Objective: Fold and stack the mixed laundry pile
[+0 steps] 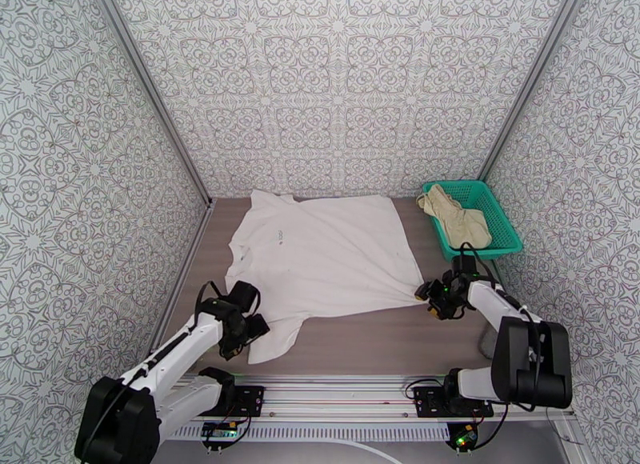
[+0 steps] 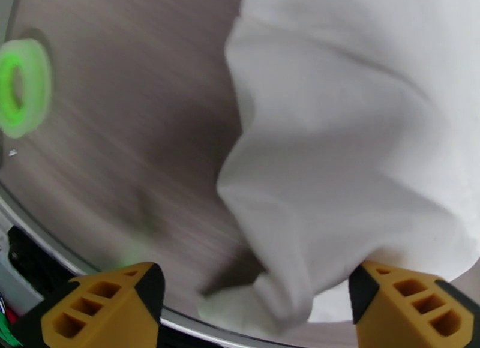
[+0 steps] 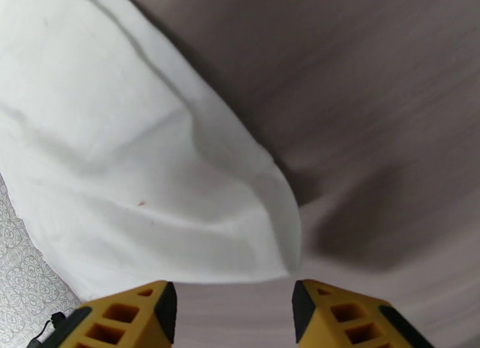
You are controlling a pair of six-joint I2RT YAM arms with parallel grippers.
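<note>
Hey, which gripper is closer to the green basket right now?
Right. The right gripper sits just in front of the green basket, at the T-shirt's near right corner. The left gripper is at the shirt's near left corner, well away from the basket.

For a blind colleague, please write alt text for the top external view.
A white T-shirt lies spread on the table, the left gripper and right gripper open at its near corners. Beige shorts lie in a green basket, far right.

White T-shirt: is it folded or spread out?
Spread out. The white T-shirt lies flat across the table, sleeves out, nothing folded over; only its near corners are rumpled.
</note>
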